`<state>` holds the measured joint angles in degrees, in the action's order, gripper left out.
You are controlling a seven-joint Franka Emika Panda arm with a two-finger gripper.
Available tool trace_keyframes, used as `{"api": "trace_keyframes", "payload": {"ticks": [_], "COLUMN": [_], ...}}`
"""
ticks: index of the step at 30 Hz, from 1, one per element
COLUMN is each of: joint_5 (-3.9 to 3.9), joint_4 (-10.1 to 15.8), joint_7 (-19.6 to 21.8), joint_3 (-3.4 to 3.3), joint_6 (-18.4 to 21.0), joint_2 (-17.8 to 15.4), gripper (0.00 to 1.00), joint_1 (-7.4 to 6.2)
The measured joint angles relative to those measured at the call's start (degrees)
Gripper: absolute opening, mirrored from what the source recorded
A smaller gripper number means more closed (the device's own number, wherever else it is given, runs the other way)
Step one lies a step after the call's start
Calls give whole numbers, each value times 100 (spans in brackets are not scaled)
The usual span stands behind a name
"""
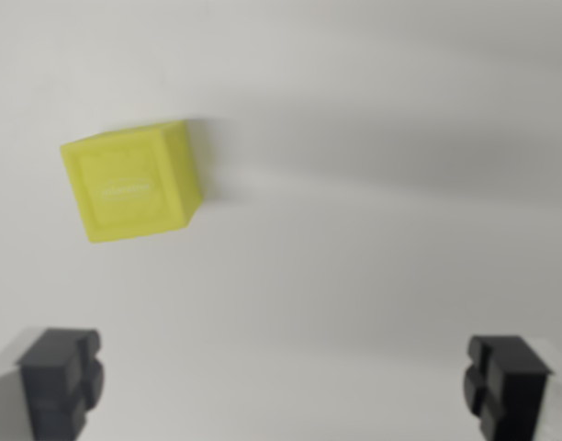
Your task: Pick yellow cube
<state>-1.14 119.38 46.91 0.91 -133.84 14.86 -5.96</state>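
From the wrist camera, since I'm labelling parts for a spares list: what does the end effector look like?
Only the end effector fingertips show: two dark grey, almost black, blocky fingers with stepped, ridged faces, one in each lower corner. They look matte. No cables or markings are visible, and the picture is somewhat blurred.

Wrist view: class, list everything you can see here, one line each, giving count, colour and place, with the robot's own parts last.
cube: one, yellow, upper part of the wrist view's left, resting on the surface, rotated slightly, faint raised lettering on its face too blurred to read.
surface: one, plain white, fills the whole view, soft grey shadows across the upper right.
gripper: one, open, with two dark grey fingertips at the bottom corners; nothing between them.
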Motion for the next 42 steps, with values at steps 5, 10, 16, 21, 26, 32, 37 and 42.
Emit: {"api": "trace_keyframes", "payload": {"ticks": [5,10,16,21,26,32,37,42], "joint_5": [1,2,3,3,4,5,6,6], "joint_4": [21,40,55,64,68,68,64,56], "joint_7": [-2,-4,-6,-9,-11,-14,-17,-20], "joint_3": [0,0,0,0,0,0,0,0], "joint_6": [-106,-212,-335,-438,-536,-655,-752,-847], "joint_2": [82,169,274,366,459,575,675,779], "gripper": [100,100,100,100,100,100,100,100], "joint_1": [-50,-102,-163,-214,-264,-325,-376,-426]}}
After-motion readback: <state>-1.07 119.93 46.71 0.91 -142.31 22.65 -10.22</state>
